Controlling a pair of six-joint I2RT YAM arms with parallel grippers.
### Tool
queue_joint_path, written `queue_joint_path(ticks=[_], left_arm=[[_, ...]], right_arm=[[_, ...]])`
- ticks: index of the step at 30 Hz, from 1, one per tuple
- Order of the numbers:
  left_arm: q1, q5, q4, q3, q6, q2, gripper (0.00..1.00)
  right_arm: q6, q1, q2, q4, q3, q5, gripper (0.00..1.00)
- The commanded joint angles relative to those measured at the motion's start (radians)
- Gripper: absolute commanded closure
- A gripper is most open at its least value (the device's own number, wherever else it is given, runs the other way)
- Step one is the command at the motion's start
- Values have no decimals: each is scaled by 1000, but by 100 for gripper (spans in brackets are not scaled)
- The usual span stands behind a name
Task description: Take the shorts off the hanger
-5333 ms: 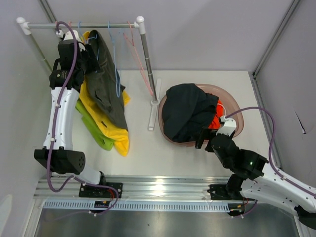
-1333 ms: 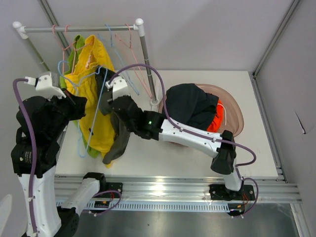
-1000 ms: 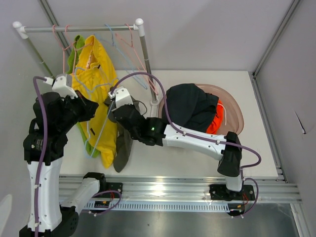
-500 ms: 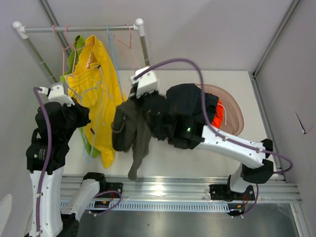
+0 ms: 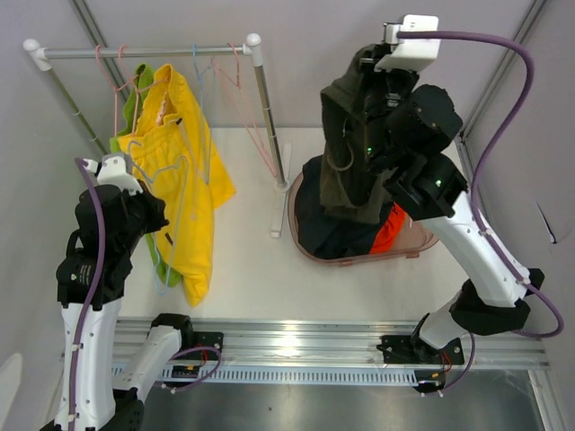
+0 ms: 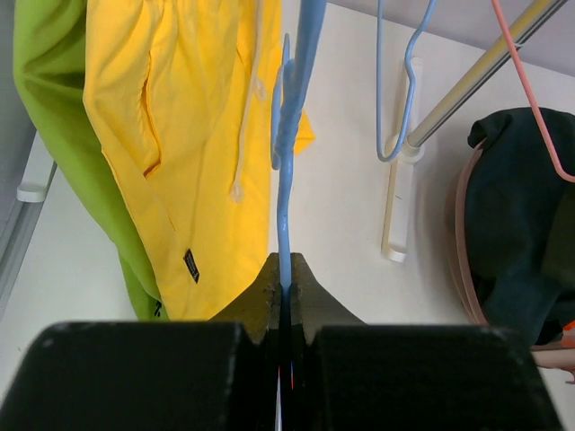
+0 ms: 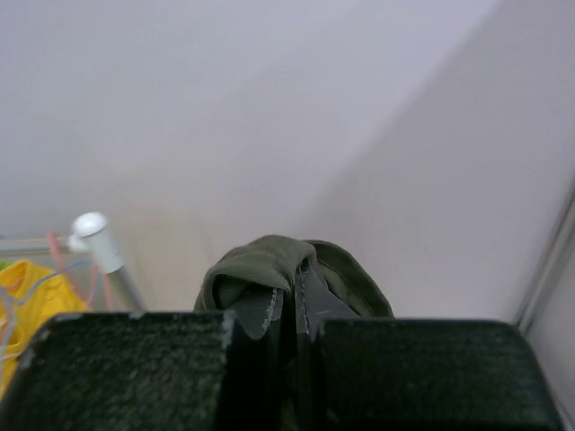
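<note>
rack [image 5: 144, 51] left, basin [image 5: 426, 239] right (shorts [image 5: 328, 235] inside)

Left gripper [image 6: 286, 296] pinches a blue hanger [image 6: 289, 135] — yellow shorts [image 6: 180, 135], lime-green shorts [image 6: 54, 117] beside it.

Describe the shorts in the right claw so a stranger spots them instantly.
Find the pink basin beside the clothes rack. Above it, the right claw dangles dark olive-grey shorts. They hang from it; the black shorts and orange shorts lie in the basin.
</note>
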Motion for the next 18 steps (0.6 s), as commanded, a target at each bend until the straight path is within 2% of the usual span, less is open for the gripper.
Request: queue_joint_path(ticks=[1, 5, 9, 14, 17, 18], left_arm=[[-2, -27, 59, 33, 26, 18, 100], [-2, -41, 67, 68, 22, 57, 100], [-2, -58, 82, 139, 23, 114, 100], [-2, -61, 95, 277, 23, 235, 100], [-2, -53, 108, 335, 20, 286, 100], [-2, -47, 110, 360, 22, 320, 100]], right_arm=[[41, -81, -110, 55, -115, -53, 100], [252, -190, -242, 37, -384, -122, 100], [427, -267, -386, 23, -737, -166, 100], [678, -334, -463, -9, -1040, -228, 100], [781, -364, -468, -23, -1226, -297, 100], [838, -370, -463, -26, -1267, -362, 100]])
